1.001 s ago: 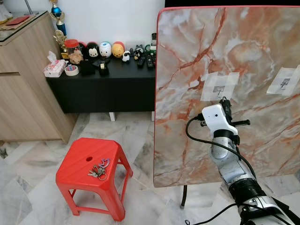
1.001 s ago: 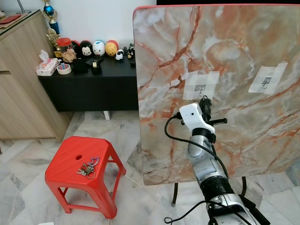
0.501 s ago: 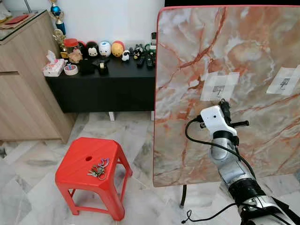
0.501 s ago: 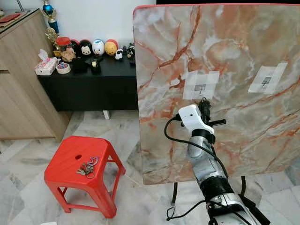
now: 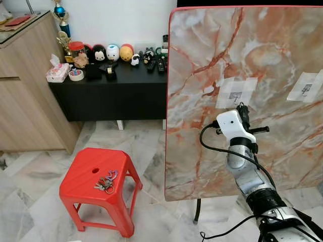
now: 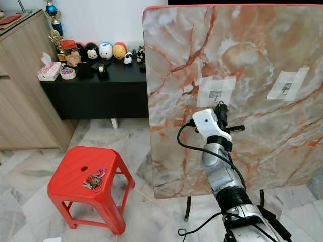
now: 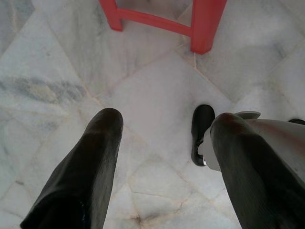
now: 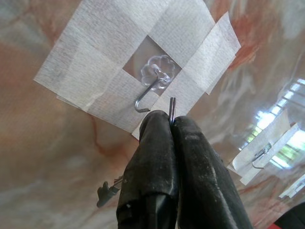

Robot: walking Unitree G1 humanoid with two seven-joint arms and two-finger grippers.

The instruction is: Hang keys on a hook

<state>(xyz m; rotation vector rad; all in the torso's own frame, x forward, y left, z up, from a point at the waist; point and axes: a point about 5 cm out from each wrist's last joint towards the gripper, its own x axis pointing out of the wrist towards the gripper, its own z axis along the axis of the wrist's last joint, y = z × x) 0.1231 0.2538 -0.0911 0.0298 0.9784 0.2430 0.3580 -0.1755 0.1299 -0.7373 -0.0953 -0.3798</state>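
A clear hook point(image 8: 148, 93) is taped to the upright marble board point(image 5: 212, 55). The same hook point(image 5: 235, 96) sits just above my right gripper point(image 5: 243, 108). My right gripper point(image 8: 171, 120) is shut on a thin metal key ring point(image 8: 172, 107), whose edge stands just beside the hook's tip. A key point(image 8: 106, 192) dangles below the fingers. Another bunch of keys point(image 5: 106, 182) lies on the red stool point(image 5: 81, 187). My left gripper point(image 7: 167, 119) hangs open over the marble floor near a stool leg point(image 7: 205, 24).
A second taped hook point(image 5: 305, 91) is farther right on the board. A black sideboard point(image 5: 111, 80) with toys stands behind, with a wooden cabinet point(image 5: 25, 91) at the left. A black cable point(image 5: 212, 151) loops off the right arm. Open floor surrounds the stool.
My right gripper dipped a little and has come back up to just under the hook, still shut on the key ring. The stool and its keys have not moved.
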